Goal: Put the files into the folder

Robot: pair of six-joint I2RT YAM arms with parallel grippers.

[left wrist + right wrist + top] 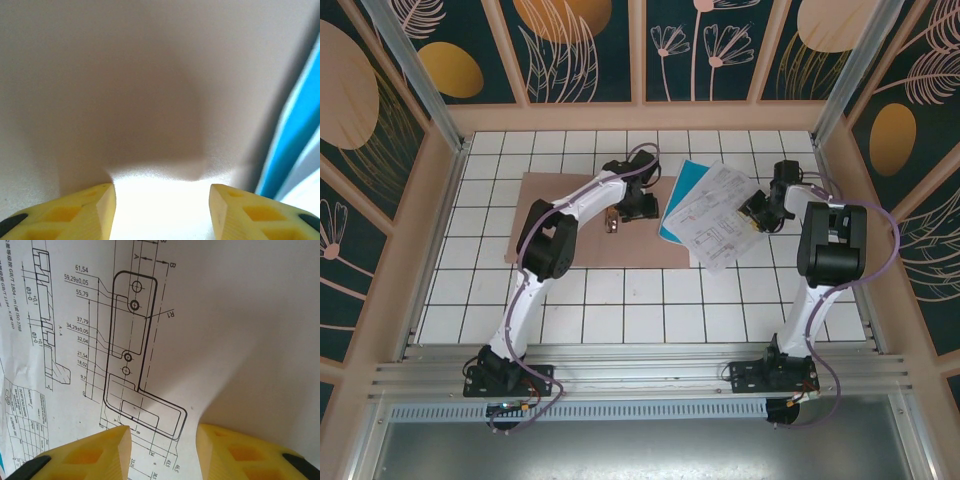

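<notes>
Top external | folder (pixel 560 225) flat mid-table, files (pixel 715 220) fanned over its right edge | left gripper (pixel 162 200) spread over folder, nothing pinched | right gripper (pixel 162 440) spread over files | risk: splayed sheets could be buckled or scattered if pushed unevenly

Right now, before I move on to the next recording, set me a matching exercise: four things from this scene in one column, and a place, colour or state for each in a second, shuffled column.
Column one:
1. kraft folder
2. teal sheet
3. white printed sheets
4. left gripper

Column two:
A. jaws apart, over the folder's right part
B. line drawings face up, beneath the right gripper
C. pinkish-brown, flat on the white tiled table
D. partly covered by the printed paper, overlapping the folder's right end

Pairs: 1-C, 2-D, 3-B, 4-A.
</notes>
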